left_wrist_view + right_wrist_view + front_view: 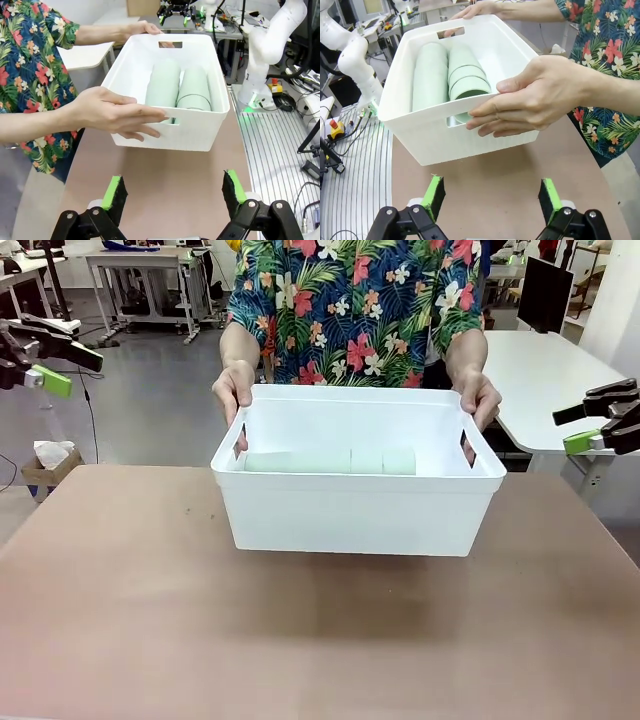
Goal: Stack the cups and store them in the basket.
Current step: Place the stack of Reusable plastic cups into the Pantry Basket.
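- Cups (451, 80) are lying on their sides inside the basket (355, 510), nested into stacks running along the basket's long side; in the front view they are showing as a pale green row (330, 461) just above the near wall.
- A person at the far side is gripping the basket at both end handles, one hand (232, 392) toward the robot's left and the other hand (481, 397) toward its right; the basket is looking slightly lifted off the table (150, 620), though whether it is touching is hard to tell.
- Both claws are hanging well apart from the basket: the left gripper (172, 192) is sitting out at the left edge, the right gripper (491, 195) out at the right edge, each with its jaws spread wide and nothing between them.
- From either wrist camera the basket is lying straight ahead, its short end facing the claw, so the cups' long axis is pointing roughly along each claw's line of sight.
- The person's hands are far nearer the basket than either claw, so any coming move on it is likely theirs.
- How many cups are making up each stack is unclear, since the walls and the hands are covering part of them.
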Tool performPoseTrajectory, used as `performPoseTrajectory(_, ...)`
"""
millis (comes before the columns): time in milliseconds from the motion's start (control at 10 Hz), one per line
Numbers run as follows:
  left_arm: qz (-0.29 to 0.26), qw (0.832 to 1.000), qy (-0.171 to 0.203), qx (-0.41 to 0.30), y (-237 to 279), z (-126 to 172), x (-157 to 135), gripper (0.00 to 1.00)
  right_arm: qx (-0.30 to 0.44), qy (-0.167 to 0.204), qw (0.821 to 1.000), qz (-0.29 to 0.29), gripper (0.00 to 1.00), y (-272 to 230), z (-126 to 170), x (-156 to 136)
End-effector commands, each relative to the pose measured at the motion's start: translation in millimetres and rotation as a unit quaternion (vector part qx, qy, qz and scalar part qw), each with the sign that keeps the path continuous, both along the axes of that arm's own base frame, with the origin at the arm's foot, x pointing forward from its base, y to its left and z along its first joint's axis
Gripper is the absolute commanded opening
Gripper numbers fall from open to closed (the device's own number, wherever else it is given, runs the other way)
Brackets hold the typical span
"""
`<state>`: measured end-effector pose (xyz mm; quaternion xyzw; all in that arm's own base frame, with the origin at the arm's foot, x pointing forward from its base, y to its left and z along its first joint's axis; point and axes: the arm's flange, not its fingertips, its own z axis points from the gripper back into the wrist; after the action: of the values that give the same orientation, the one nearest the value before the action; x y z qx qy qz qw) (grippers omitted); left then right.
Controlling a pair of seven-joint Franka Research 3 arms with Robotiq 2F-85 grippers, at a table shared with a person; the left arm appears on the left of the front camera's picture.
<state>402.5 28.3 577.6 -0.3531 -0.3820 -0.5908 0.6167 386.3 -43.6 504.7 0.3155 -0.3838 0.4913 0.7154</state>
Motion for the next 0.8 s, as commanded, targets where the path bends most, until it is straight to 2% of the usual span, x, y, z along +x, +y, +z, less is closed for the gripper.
performPoseTrajectory(0, 0.002, 1.000, 0.004, -0.005, -0.9, 4.0, -1.9, 1.00, 0.014, -0.007, 1.000, -0.003, 1.00, 2.0, 1.2, 0.0)
performPoseTrajectory(700, 0.002, 1.000, 0.004, -0.005, -0.9, 4.0, -1.9, 1.00, 0.014, -0.007, 1.000, -0.003, 1.00, 2.0, 1.2, 0.0)
